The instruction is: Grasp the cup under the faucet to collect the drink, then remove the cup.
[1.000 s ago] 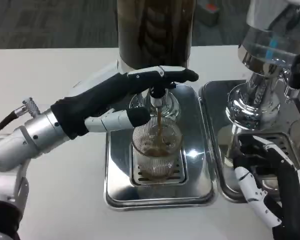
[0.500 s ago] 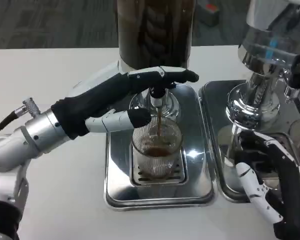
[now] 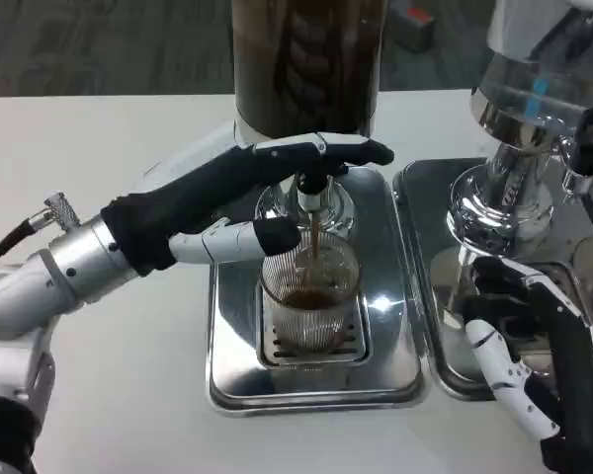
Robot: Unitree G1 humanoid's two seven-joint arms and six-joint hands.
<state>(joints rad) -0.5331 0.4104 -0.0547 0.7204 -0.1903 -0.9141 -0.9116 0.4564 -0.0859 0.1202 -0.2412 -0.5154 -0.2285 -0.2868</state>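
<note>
A ribbed clear glass cup (image 3: 309,311) stands on the grate of a shiny steel drip tray (image 3: 232,326), right under the faucet (image 3: 310,202). A thin brown stream runs from the faucet into the cup, which has brown drink in its lower part. My left hand (image 3: 227,188) reaches in from the left, its long fingers laid across the top of the faucet's tap and its thumb by the cup's left rim. My right hand (image 3: 534,365) hovers at the lower right with its fingers apart, holding nothing.
A tall dark drink tank (image 3: 306,59) rises behind the faucet. To the right stands a second chrome dispenser (image 3: 519,128) on its own steel tray (image 3: 425,247), close to my right hand. White table (image 3: 99,138) spreads to the left.
The drink in the cup has risen a little. My right hand has edged slightly up. The left hand has stayed on the tap.
</note>
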